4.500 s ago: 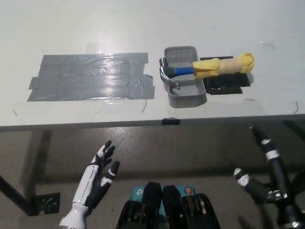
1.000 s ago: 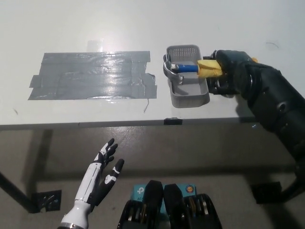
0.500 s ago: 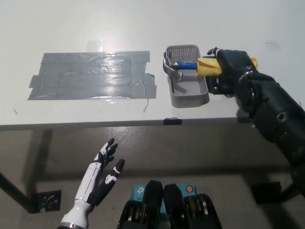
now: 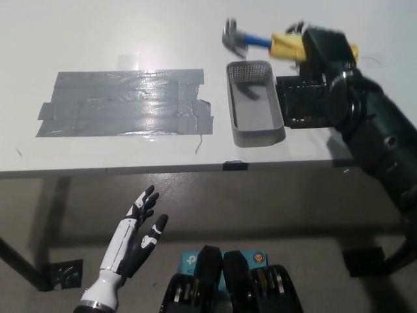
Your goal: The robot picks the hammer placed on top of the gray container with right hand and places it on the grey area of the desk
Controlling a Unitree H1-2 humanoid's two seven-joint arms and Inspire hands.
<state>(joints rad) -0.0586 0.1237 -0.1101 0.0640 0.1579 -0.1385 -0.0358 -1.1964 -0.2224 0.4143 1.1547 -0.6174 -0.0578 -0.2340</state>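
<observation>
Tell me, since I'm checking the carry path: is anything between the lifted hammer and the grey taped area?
Nothing visible blocks it. The right hand holds the hammer above the gray container, and the white table between it and the grey area shows nothing standing on it. The left hand rests open below the table edge.

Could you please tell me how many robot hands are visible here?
2. The white left hand rests open below the desk edge at lower left. The black right hand is at upper right, shut on the hammer above the gray container.
</observation>
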